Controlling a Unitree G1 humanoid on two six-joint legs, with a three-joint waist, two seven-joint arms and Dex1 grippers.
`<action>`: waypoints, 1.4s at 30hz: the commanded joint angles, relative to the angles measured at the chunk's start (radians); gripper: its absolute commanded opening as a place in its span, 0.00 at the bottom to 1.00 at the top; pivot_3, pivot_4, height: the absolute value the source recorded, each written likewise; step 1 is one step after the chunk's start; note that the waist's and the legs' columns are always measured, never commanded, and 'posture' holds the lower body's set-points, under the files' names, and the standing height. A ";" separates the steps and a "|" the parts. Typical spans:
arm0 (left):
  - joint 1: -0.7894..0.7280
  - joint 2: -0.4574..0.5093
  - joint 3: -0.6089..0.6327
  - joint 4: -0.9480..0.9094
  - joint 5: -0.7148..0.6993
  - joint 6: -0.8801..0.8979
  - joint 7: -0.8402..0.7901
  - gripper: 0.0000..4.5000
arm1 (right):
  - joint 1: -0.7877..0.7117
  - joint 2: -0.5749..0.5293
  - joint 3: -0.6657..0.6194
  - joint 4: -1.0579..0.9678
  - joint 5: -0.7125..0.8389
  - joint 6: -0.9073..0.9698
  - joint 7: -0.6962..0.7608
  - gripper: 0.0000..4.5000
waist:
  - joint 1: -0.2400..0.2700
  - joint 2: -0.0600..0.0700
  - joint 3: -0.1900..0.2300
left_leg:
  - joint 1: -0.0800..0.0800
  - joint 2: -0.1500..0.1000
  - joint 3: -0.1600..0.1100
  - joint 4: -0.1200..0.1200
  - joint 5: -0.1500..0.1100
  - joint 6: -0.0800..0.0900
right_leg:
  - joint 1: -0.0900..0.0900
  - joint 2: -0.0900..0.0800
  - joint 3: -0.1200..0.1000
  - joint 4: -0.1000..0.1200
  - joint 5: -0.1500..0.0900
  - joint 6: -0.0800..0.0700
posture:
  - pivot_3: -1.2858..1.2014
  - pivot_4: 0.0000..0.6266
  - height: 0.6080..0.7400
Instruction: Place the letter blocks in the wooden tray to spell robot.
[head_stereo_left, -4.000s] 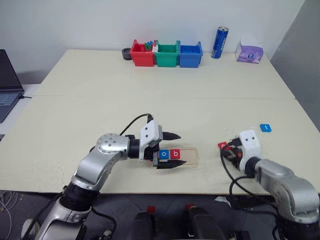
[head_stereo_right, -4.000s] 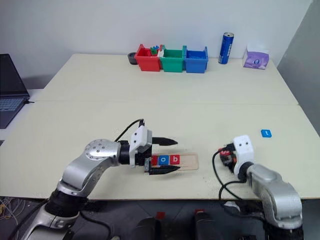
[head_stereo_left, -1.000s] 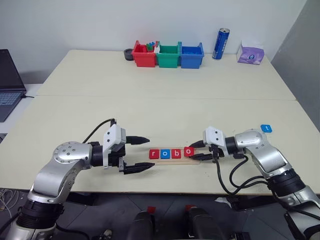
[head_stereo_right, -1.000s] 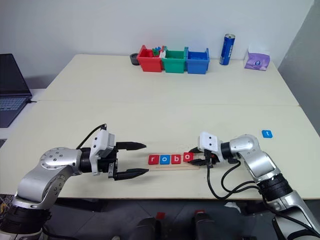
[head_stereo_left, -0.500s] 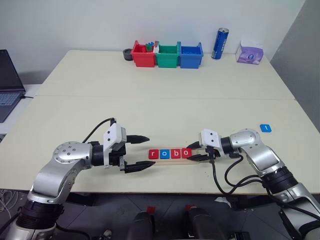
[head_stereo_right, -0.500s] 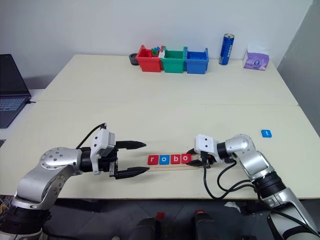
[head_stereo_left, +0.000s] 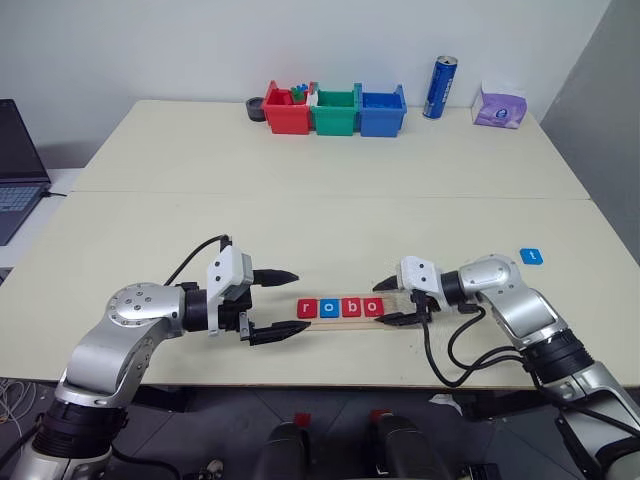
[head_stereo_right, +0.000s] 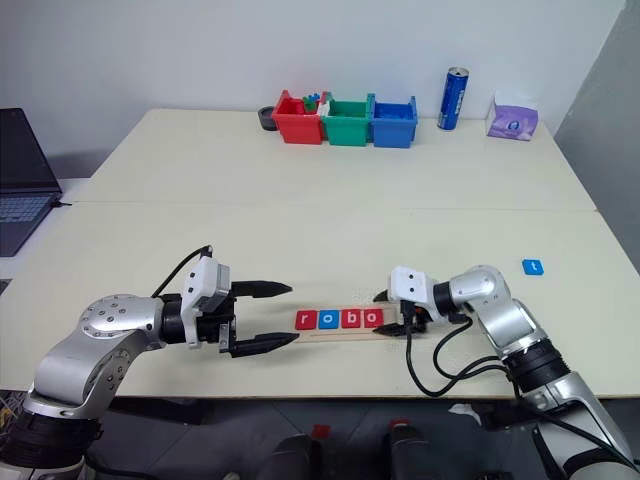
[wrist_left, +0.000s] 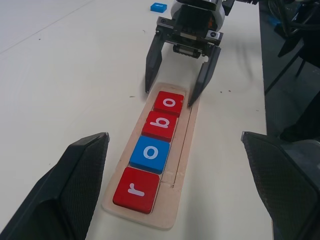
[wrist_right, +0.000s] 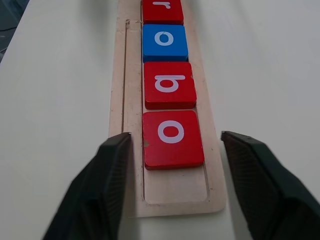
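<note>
Far beyond the fingers, at the back edge of your cream-coloured table, stand three plastic bins side by side: red, green and blue. You'll see a dark round object touching the red one, a tall blue can and a purple tissue pack. A dark laptop sits beside the table.

A pale cream table is taking up most of the frame. Near its lower middle a wooden tray is lying flat. A loose blue tile is sitting alone toward the right edge. Along the top, a red bin, a green bin and a blue bin are standing side by side, touching, with a blue can and a purple tissue pack resting further right.
</note>
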 joint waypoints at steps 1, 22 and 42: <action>-0.018 0.003 0.012 -0.020 -0.009 -0.016 -0.004 1.00 | -0.029 -0.007 -0.028 -0.028 0.026 0.026 0.015 1.00 | 0.000 0.000 0.000 | 0.000 0.000 0.000 0.000 0.000 0.000 | 0.000 0.000 0.000 0.000 0.000 0.000 | 0.52 0.24 1.00; -0.271 -0.367 -0.250 0.025 0.106 -0.007 0.228 1.00 | 0.212 0.098 -0.712 -0.293 0.027 0.520 -0.939 1.00 | 0.014 0.001 -0.001 | -0.006 -0.003 -0.002 0.000 0.000 0.000 | -0.002 -0.003 0.002 0.000 0.002 -0.003 | 0.52 0.24 1.00; -0.444 -0.535 -0.329 0.230 0.214 -0.103 0.220 1.00 | 0.168 0.112 -0.741 -0.054 0.050 0.457 -1.072 1.00 | -0.002 0.003 -0.002 | -0.004 -0.002 0.002 0.000 0.000 0.000 | -0.003 0.001 0.003 0.000 0.000 0.001 | 0.52 0.24 1.00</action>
